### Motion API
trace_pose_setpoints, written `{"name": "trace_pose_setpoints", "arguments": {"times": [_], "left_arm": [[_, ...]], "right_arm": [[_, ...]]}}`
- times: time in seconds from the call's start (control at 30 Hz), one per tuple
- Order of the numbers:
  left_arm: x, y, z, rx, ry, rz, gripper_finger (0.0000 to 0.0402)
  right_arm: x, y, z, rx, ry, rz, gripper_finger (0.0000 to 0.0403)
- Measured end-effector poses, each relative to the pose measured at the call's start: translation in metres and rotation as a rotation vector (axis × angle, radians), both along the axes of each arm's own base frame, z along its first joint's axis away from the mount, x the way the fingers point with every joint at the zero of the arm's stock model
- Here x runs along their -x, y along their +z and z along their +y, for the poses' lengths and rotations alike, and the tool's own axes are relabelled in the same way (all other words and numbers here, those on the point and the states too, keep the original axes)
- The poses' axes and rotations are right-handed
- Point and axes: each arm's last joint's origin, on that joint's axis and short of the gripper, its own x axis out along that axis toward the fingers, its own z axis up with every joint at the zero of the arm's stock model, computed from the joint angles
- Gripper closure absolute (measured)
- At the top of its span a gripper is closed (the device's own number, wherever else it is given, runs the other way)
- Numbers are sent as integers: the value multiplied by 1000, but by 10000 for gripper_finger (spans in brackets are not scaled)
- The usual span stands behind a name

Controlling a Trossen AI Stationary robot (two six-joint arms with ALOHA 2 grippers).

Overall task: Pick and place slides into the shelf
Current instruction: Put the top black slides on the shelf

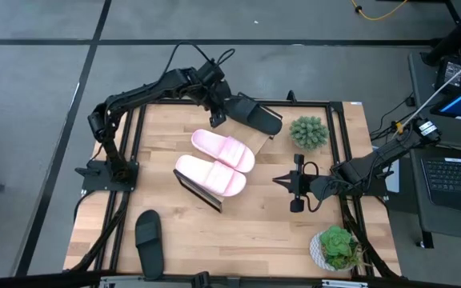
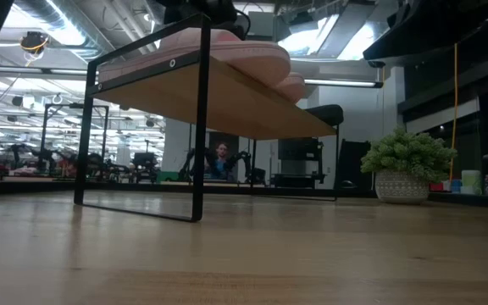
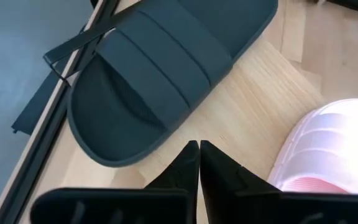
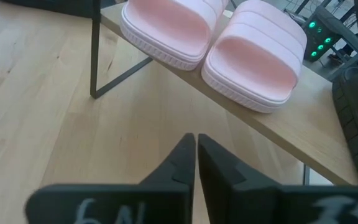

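Two pale pink slides [image 1: 222,149] [image 1: 210,174] lie side by side on the slanted wooden shelf [image 1: 256,144] at mid-table. A black slide [image 1: 256,115] rests sole-down at the shelf's far end, with part of it over the black frame rail [image 3: 73,59]. My left gripper [image 1: 224,112] is shut just short of this slide [image 3: 160,68] and touches nothing. Another black slide [image 1: 149,242] lies flat on the table near the front left. My right gripper [image 1: 282,182] hovers shut to the right of the shelf, pointing at the pink slides [image 4: 253,56].
A small potted plant [image 1: 308,132] stands right of the shelf's far end, and another [image 1: 336,246] sits at the front right corner. Black frame rails [image 1: 346,160] edge the table. Bare wood lies between the shelf and the near edge.
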Motion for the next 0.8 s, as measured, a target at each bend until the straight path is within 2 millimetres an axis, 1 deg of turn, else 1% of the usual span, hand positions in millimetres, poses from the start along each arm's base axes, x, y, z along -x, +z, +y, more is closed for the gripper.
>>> {"name": "trace_pose_setpoints", "arguments": {"times": [0.1,0.4,0.63,0.8], "left_arm": [[-1,0,-1,-2,-6,0,396],[-14,-20,2,-14,-20,58,400],[-18,-32,3,11,-22,102,401],[-17,-33,2,29,-28,113,401]], "right_arm": [[0,0,0,0,0,0,379],[0,0,0,1,0,0,399],[0,0,0,1,0,1,380],[0,0,0,2,0,1,386]]}}
